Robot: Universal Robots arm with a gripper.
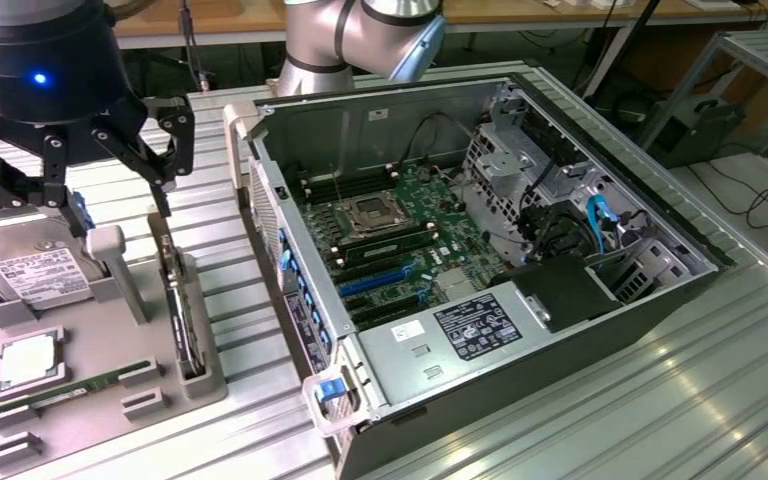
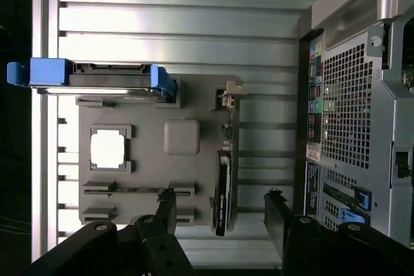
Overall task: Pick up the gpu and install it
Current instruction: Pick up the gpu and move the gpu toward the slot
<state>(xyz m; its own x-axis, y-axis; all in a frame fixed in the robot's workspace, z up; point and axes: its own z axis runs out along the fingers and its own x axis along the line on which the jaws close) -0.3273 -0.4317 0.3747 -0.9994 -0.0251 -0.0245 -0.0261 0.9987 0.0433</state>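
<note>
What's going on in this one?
The arm's tool hangs open above the grey parts tray, holding nothing. The gpu stands on edge in a slot of that tray; in the wrist view it lines up between the spread fingers, untouched. The opened computer case sits to the exterior view's right, and the card is not yet installed.

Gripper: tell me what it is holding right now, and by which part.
Nothing is held. The gripper is open, hovering over the gpu, which stands on edge in its slot in the gray tray.
</note>
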